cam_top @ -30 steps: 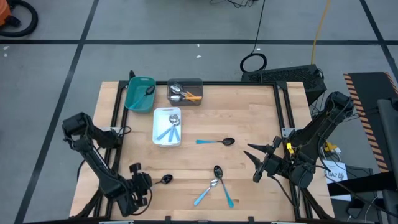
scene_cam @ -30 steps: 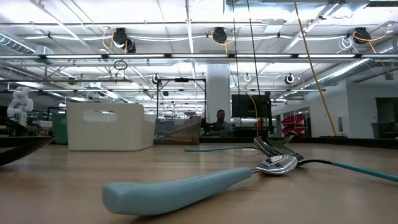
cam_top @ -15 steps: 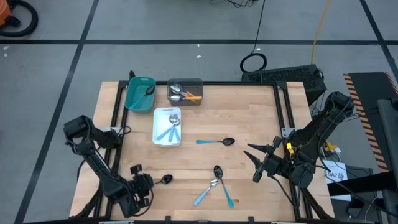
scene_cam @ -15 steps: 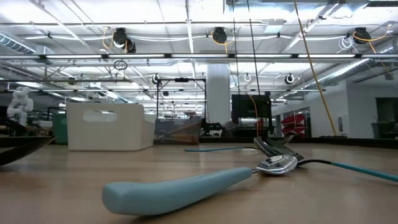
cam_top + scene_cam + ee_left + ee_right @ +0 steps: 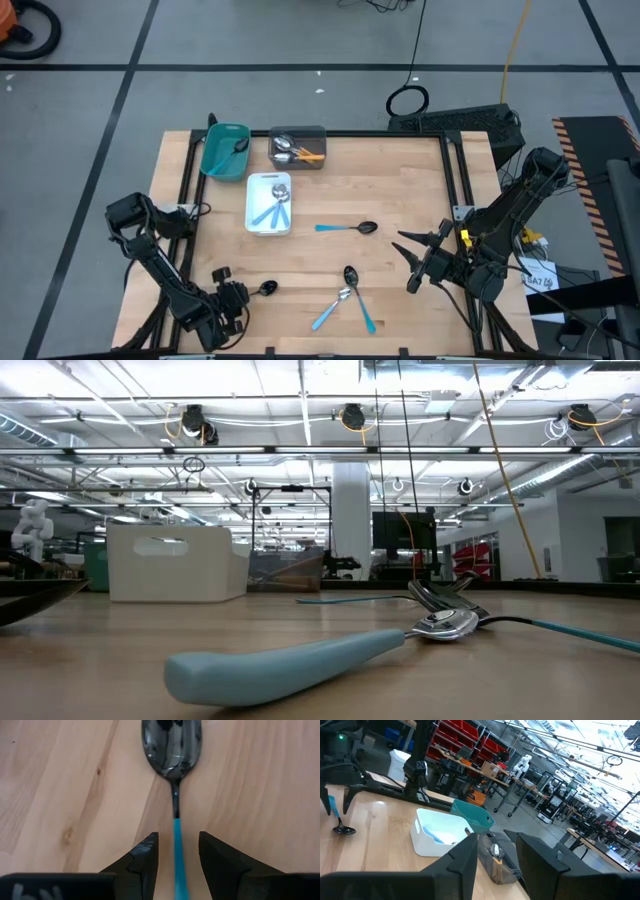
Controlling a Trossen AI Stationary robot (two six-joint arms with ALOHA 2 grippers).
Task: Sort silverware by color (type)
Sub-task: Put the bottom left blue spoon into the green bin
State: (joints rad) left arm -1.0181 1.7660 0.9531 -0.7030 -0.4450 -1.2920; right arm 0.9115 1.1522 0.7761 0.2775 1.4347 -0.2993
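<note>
At the near left corner of the pale wooden table (image 5: 400, 190), the left gripper (image 5: 232, 300) hangs low over a black-bowled spoon with a thin light-blue handle (image 5: 175, 785); its two dark fingers (image 5: 145, 862) stand narrowly apart on either side of the handle, and whether they press it cannot be told. Along the far left edge sit a teal plastic tray (image 5: 222, 151) with one dark spoon and, just right of it, a grey tray (image 5: 298, 147) of silver-bowled, orange-handled spoons. A white rectangular tray (image 5: 268, 204) nearer in holds light-blue-handled spoons. A loose black-bowled blue spoon (image 5: 346, 228) lies mid-table, and two crossed blue-handled spoons (image 5: 345, 298) lie nearer. The right gripper (image 5: 412, 262) waits at the right edge, fingers partly open.
</note>
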